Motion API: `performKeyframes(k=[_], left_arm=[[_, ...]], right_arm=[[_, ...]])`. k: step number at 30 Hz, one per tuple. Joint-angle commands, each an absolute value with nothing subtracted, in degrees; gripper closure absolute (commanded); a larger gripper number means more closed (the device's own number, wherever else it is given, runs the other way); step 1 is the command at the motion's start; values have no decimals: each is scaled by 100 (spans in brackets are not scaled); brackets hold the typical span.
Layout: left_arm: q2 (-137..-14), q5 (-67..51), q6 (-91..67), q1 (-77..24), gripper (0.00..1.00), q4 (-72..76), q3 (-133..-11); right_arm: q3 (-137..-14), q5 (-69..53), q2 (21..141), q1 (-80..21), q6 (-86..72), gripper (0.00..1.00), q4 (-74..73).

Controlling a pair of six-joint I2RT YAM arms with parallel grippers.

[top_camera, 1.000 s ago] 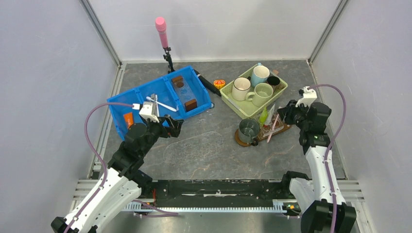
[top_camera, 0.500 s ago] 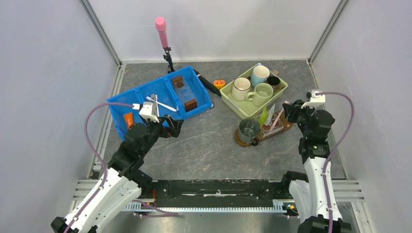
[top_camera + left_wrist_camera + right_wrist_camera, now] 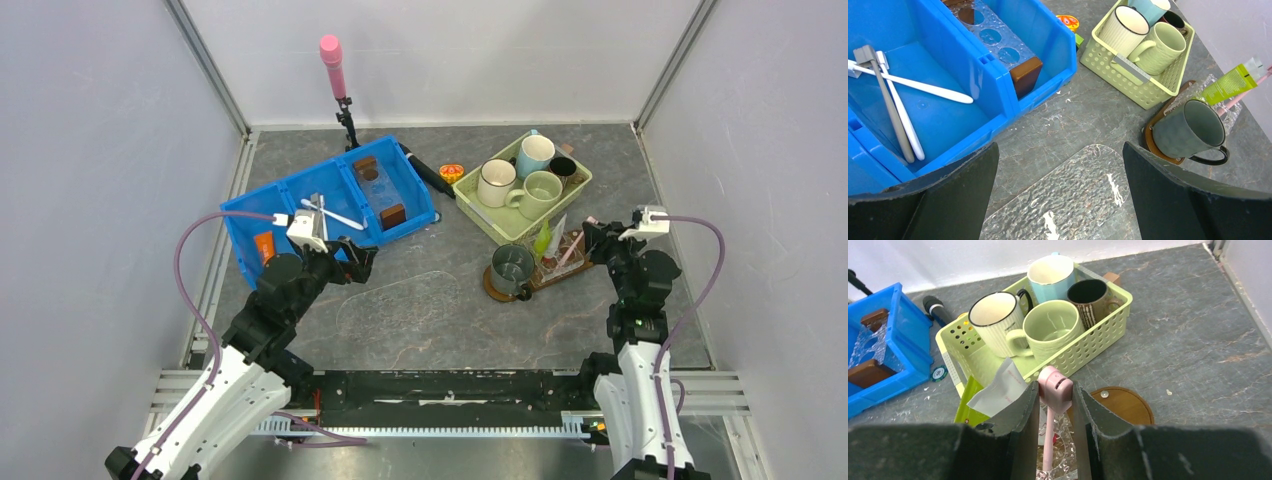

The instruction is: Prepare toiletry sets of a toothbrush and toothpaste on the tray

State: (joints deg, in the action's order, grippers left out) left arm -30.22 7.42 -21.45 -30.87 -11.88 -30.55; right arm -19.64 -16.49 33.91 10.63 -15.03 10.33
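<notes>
mugs (image 3: 541, 188) in basket (image 3: 480, 212), toothbrushes (image 3: 335, 216) in bin (image 3: 238, 240)

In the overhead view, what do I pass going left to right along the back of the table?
Blue compartmented bin → small orange round item → pale green basket holding mugs.

Slim pink toothbrush (image 3: 1048, 440) leans (pinched in the right claw (image 3: 1054, 392)) beside a green tube (image 3: 1228, 84) on the dark-brown wooden tray (image 3: 1128, 407).
</notes>
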Motion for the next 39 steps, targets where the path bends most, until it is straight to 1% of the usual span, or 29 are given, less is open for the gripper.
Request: performKeyframes(k=[1, 10, 18, 23, 32, 39], left_arm=[[-3013, 826, -1950, -3059, 0, -976, -3032], [-2997, 826, -1945, -3059, 0, -973, -3034], [-2983, 835, -1942, -3059, 0, -984, -3026], [-2988, 826, -1937, -3059, 0, -976, -3038], [-2990, 801, -1938, -3059, 0, -958, -3024], [-2984, 782, -1942, -3063, 0, -956, -3027]], right_arm=[[-1877, -1245, 3173, 1085, -1571, 91, 1439], [-1688, -1094, 3119, 1090, -1863, 92, 1968], [-1348, -1496, 3014, 1090, -1889, 94, 2735], [-1142, -1424, 2714, 1090, -1757, 95, 2838], [-459, -1221, 1986, 1088, -1574, 95, 3568], [-361, -1264, 1890, 1088, -1555, 93, 3579]])
